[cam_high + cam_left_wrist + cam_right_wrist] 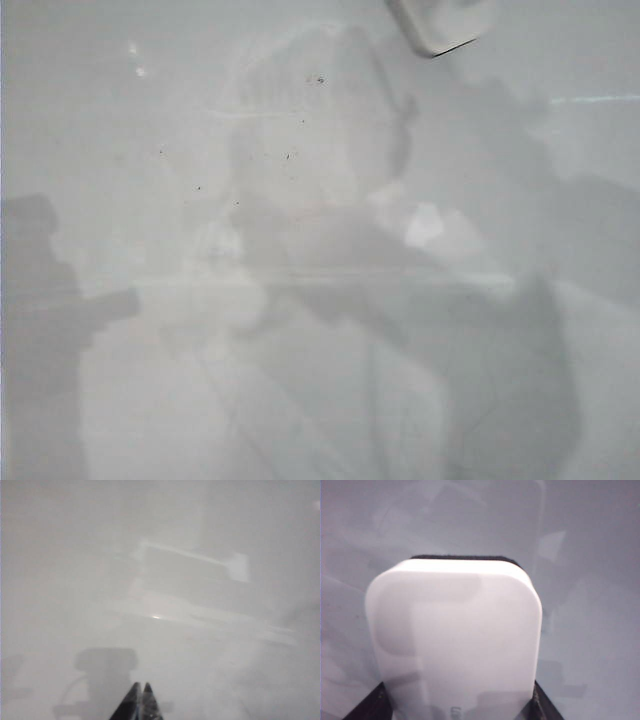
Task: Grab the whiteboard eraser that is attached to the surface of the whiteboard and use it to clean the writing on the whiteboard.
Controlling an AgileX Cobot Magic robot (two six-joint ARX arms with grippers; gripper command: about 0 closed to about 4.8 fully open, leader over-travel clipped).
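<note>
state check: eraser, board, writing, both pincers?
whiteboard eraser: gripped between the right pincer's fingers, dark felt edge visible behind it; in the exterior view it sits at the top edge.
whiteboard: glossy, faint smudges and a few dark specks, no clear marker strokes.
writing: none visible in any view.
right pincer: shut on the whiteboard eraser.
left pincer: shut, holds nothing, above bare board.
</note>
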